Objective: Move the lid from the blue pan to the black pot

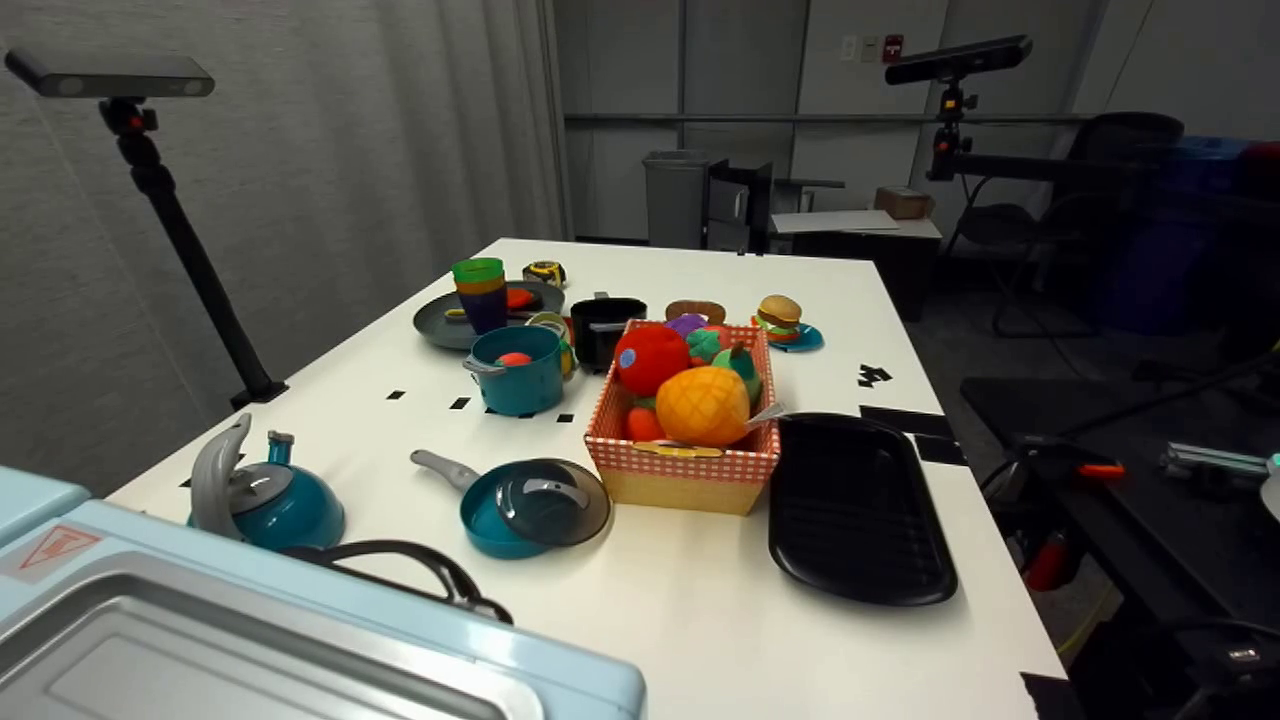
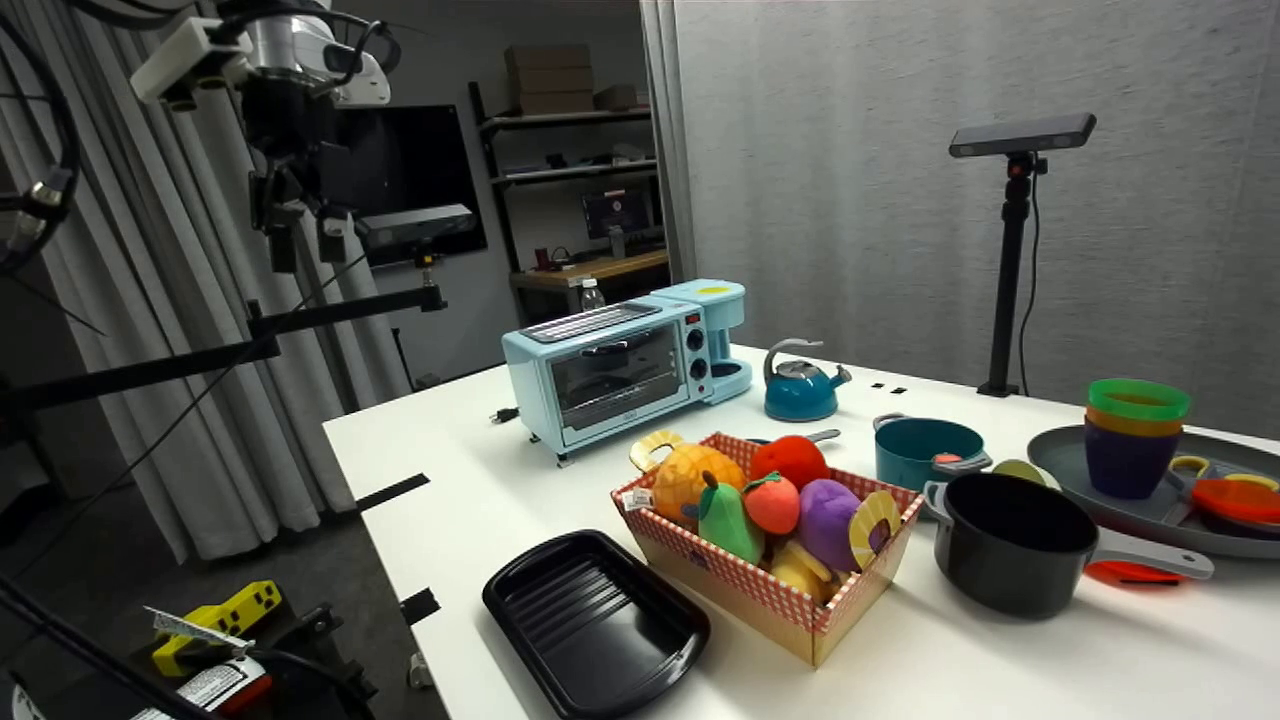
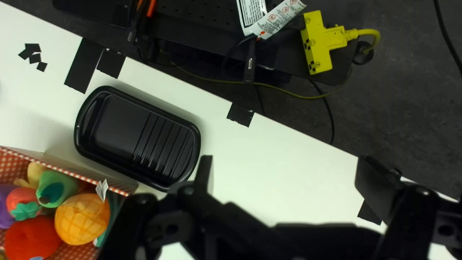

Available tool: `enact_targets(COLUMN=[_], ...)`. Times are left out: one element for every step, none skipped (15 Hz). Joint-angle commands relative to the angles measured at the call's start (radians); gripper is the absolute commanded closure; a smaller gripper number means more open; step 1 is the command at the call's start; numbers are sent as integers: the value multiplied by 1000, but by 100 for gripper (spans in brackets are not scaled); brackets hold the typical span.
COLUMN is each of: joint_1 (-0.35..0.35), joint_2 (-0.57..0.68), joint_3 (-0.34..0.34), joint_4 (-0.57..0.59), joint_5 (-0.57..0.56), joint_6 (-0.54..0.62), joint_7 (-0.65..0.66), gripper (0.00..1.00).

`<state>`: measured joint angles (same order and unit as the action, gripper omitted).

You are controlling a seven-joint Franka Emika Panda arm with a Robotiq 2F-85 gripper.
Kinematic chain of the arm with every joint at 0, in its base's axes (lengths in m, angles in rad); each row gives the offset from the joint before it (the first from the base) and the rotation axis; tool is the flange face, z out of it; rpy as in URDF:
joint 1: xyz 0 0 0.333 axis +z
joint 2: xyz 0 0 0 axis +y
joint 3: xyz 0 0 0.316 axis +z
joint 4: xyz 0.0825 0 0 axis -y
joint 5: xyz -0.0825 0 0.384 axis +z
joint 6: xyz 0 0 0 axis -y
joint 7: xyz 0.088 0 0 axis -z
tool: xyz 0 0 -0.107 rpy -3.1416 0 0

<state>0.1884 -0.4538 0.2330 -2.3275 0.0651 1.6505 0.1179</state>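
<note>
The lid (image 1: 545, 510), round, dark and see-through with a grey handle, lies off-centre on the blue pan (image 1: 486, 516), leaving part of the teal bowl uncovered. In an exterior view, the pan's bowl and the lid are hidden behind the basket, and only the pan's grey handle (image 2: 824, 436) shows clearly. The black pot (image 1: 592, 346) stands behind the basket, open-topped, with a grey handle; it also shows in an exterior view (image 2: 1010, 560). My gripper (image 2: 308, 245) is high above the table, far from pan and pot. In the wrist view, the gripper (image 3: 285, 173) is open and empty.
A checked basket (image 1: 680, 488) of plush fruit stands between pan and pot. A black tray (image 1: 860, 510) lies beside it. A deeper teal pot (image 1: 525, 388), kettle (image 1: 295, 510), light-blue toaster oven (image 2: 625, 375) and grey plate (image 1: 440, 325) with stacked cups are around.
</note>
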Motion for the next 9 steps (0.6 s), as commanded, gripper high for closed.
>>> enact_targets(joint_1=[-24, -30, -40, -48, -56, -65, -73, -81, -86], joint_2=[-6, -7, -8, -6, -3, 4, 13, 19, 26], joint_3=[-36, -47, -56, -65, -74, -83, -92, -97, -103], joint_4=[-1, -3, -4, -3, -3, -1, 1, 1, 2], joint_5=[-36, -49, -67, -81, -99, -112, -125, -140, -150], joint_6=[70, 95, 127, 153, 182, 206, 230, 253, 277], joint_7=[-23, -24, -22, -22, -23, -25, -28, -28, -30], gripper=[0, 0, 0, 0, 0, 0, 0, 0, 0])
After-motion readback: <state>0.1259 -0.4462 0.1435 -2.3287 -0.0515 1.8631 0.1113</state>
